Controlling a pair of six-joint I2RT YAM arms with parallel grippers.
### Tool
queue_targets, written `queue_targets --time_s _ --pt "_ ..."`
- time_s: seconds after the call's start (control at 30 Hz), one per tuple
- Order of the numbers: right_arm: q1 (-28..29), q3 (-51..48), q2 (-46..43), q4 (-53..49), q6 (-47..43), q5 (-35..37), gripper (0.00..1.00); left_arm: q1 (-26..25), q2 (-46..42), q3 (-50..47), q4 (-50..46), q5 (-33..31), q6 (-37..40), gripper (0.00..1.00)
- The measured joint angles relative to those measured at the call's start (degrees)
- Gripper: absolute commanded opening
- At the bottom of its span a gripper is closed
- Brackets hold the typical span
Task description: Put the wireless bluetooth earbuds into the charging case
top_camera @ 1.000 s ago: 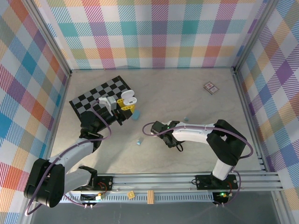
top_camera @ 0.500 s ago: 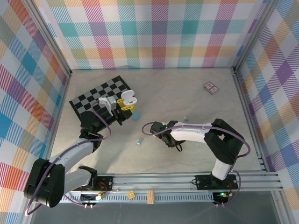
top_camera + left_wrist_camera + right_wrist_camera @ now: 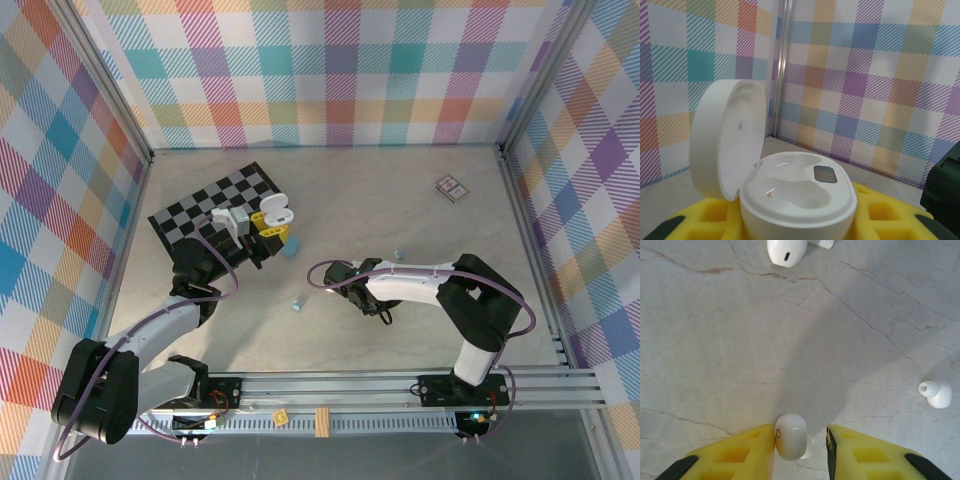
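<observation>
From above, the left gripper [image 3: 270,222] reaches to the near edge of a checkerboard mat [image 3: 205,205] and pinches the white charging case [image 3: 278,211], whose lid stands open. A pale blue object [image 3: 291,247] lies on the table [image 3: 400,200] just beside that gripper. A smaller blue piece [image 3: 298,301] sits nearer the arm bases, and a tiny pale blue piece [image 3: 398,255] lies just beyond the right forearm. A small card [image 3: 452,187] rests well apart toward the far right. The right gripper [image 3: 372,306] is low over the middle of the table, and from this height I cannot tell how its jaws stand. In the left wrist view, the charging case [image 3: 797,200] sits upright between the yellow fingers [image 3: 880,212], clamped there. Its lid [image 3: 727,140] is tipped back on the left, both hollows are bare, and the plaid wall [image 3: 880,75] is behind it. In the right wrist view, the right gripper [image 3: 800,445] straddles a white earbud [image 3: 790,436] lying on the marbled table [image 3: 790,340]. Its fingers [image 3: 740,455] stand a little apart: one touches the earbud, while a slim gap shows at the other. A second earbud [image 3: 936,393] lies well to the right, and a third earbud [image 3: 786,251] lies at the far edge of the view.
</observation>
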Motion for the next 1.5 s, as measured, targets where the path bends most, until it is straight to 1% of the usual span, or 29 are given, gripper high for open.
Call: queue_targets --time_s 0.13,0.5,0.73,0.9,0.97,1.1,1.23,1.5 --pt "-0.4 0.0 0.0 -0.6 0.8 0.5 0.33 0.0 0.0 0.0 0.0 0.1 0.0 0.35" --pt "-2.1 0.0 0.0 -0.7 1.0 0.5 0.28 0.0 0.0 0.0 0.1 0.3 -0.9 0.35" --pt "-3.0 0.0 0.3 -0.7 1.5 0.0 0.28 0.0 0.3 0.0 0.5 0.4 -1.1 0.35" --pt "-3.4 0.0 1.1 -1.5 2.3 -0.9 0.33 0.0 0.3 0.0 0.5 0.4 -1.1 0.35" --pt "-3.4 0.0 1.1 -1.7 2.8 -0.8 0.33 0.0 0.4 0.0 0.4 0.4 -1.1 0.35" --pt "-3.4 0.0 1.1 -1.9 3.7 -0.9 0.30 0.0 0.9 0.0 1.1 0.4 -1.2 0.35" --pt "-3.7 0.0 1.1 -1.9 4.0 -1.4 0.24 0.0 1.1 0.0 1.6 0.4 -1.3 0.35" --pt "-3.8 -1.1 -0.2 -0.5 3.3 -2.1 0.24 0.0 1.1 0.0 1.7 0.4 -1.3 0.35"
